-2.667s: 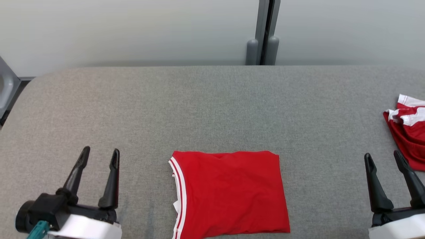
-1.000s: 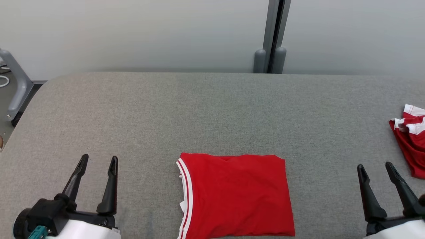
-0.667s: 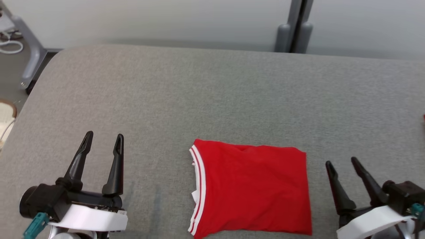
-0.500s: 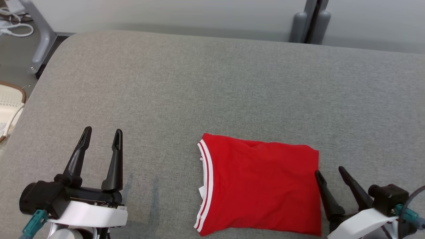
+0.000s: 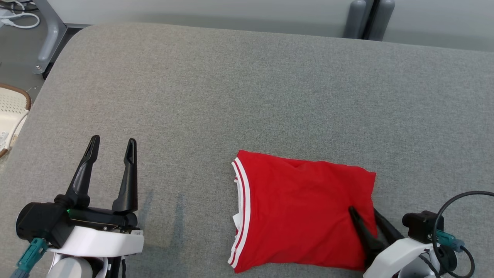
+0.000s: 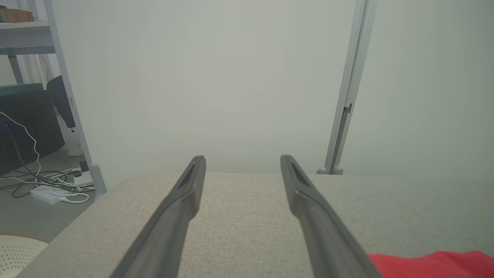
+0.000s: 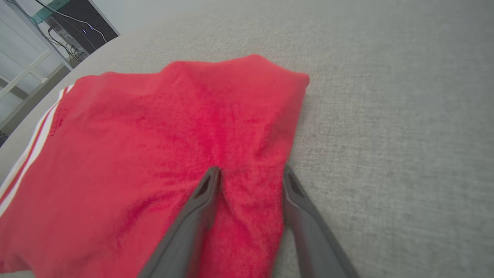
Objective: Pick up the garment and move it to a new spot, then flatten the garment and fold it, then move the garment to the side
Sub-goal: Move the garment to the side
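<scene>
A: Jaws on our right gripper (image 5: 363, 211) are spread, straddling the right edge of the garment (image 5: 301, 208): one finger on the red cloth, the other at its border.
B: We have the garment folded flat on the grey table (image 5: 231, 85), near our side, white trim facing left.
A: Our left gripper (image 5: 112, 139) hovers spread over bare table, well apart from it.
B: Around us: post (image 5: 368, 17) behind the far edge, pale perforated object (image 5: 11, 108) and cables (image 6: 58, 185) on the floor, left.

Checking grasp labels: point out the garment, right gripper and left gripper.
garment (image 5: 301, 208), head view, middle of the folded red panel.
right gripper (image 7: 251, 170), right wrist view, midway between fingertips, at the garment's edge.
left gripper (image 5: 113, 139), head view, midway between open fingertips.
</scene>
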Controlling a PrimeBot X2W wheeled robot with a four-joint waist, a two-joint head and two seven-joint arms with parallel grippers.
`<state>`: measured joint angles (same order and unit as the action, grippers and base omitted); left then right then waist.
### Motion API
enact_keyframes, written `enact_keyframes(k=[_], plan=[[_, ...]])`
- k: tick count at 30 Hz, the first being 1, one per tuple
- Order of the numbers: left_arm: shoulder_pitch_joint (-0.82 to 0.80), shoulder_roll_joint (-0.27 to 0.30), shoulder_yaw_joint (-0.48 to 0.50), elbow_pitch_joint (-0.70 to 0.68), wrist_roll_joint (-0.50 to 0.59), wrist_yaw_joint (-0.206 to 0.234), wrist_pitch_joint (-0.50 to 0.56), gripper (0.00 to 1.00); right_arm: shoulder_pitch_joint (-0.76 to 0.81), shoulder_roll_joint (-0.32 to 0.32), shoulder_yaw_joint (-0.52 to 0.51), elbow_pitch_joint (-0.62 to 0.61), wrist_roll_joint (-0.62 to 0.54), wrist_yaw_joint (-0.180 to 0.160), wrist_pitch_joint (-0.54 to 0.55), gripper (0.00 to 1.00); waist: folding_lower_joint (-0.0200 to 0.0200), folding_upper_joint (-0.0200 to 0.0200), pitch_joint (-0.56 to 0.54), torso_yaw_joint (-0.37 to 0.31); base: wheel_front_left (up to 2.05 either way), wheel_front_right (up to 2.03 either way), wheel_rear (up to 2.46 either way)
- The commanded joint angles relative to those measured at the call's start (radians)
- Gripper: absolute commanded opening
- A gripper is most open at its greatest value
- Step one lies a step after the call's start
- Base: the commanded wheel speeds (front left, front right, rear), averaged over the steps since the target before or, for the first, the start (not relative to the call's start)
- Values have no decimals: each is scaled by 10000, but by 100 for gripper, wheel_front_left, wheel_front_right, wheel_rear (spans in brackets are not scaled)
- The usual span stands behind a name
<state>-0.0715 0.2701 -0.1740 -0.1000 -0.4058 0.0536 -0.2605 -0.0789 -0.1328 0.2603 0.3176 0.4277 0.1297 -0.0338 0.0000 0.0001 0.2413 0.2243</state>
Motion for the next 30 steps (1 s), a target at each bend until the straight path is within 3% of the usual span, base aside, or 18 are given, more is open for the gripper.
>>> enact_keyframes(k=[1, 12, 20, 30], plan=[[-125, -2, 73, -2, 56, -38, -29, 100, 31, -24, 106, 279, 91, 20, 44, 0, 0, -1, -5, -7, 0, 0, 0], [244, -128, 416, 68, 322, -236, -23, 100, -127, -657, 76, 309, 270, -1, -569, 0, 0, -1, -199, -543, 0, 0, 0], [393, 25, 485, -131, 414, -259, -10, 100, -380, -1437, -342, -152, -157, 9, -302, 0, 0, -1, -176, -1862, 0, 0, 0], [-59, 401, 415, -598, 540, -344, 314, 100, -1967, -2067, 153, -518, -212, 11, 94, 0, 0, -1, 709, -3542, 0, 0, 0]])
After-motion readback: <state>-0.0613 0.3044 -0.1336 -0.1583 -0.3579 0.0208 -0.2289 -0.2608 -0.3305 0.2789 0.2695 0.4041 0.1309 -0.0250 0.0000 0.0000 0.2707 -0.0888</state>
